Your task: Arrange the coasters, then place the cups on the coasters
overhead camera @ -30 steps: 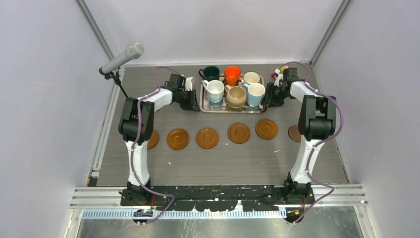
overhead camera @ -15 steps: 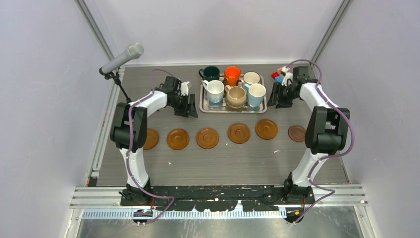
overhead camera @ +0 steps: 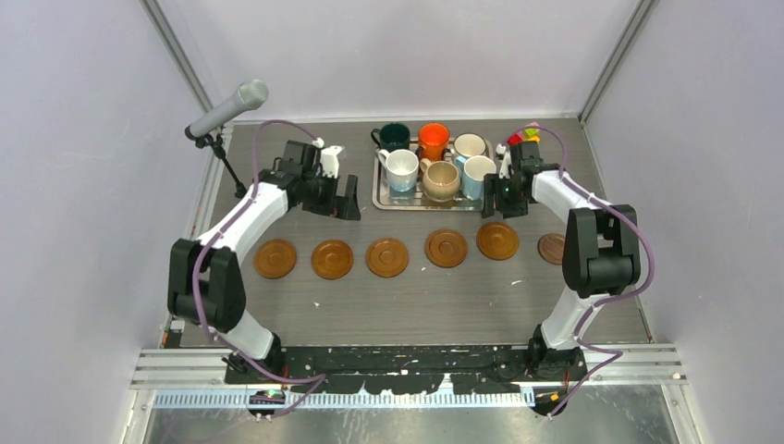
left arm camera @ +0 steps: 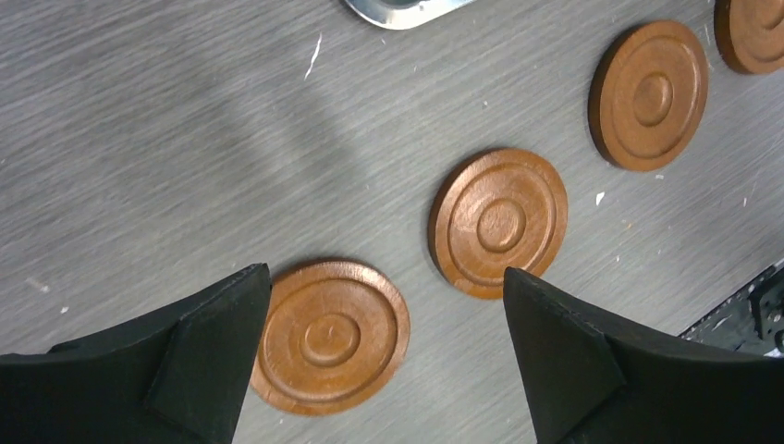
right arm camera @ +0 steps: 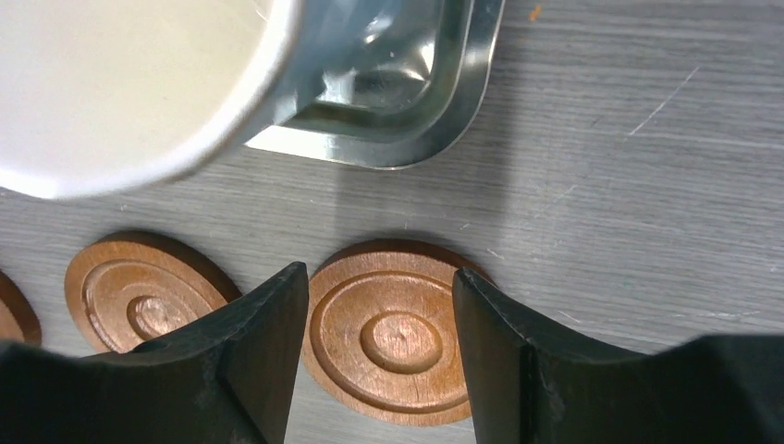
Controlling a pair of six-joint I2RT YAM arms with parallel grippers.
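Observation:
Six brown coasters lie in a row across the table, from the leftmost coaster (overhead camera: 275,259) to the small dark coaster (overhead camera: 553,248). All the cups stand on the silver tray (overhead camera: 434,203): dark green (overhead camera: 395,137), orange (overhead camera: 433,141), whitish (overhead camera: 469,146), white (overhead camera: 401,169), beige (overhead camera: 441,179), light blue (overhead camera: 478,175). My left gripper (overhead camera: 346,198) (left arm camera: 384,271) hovers left of the tray, open wide and empty, above bare table behind the coasters. My right gripper (overhead camera: 495,199) (right arm camera: 377,273) is open and empty at the tray's right end, over a coaster (right arm camera: 398,333), beside a pale cup (right arm camera: 120,83).
A microphone (overhead camera: 226,109) on a stand leans over the back left corner. Small coloured blocks (overhead camera: 523,137) sit at the back right, behind my right wrist. Grey walls close in both sides. The tray's corner (right arm camera: 416,120) lies just beyond my right fingers.
My left arm swung its elbow out to the left, uncovering the leftmost coaster, and its jaws opened wide. My right gripper swung away from the tray, then back to its right end, opening wider.

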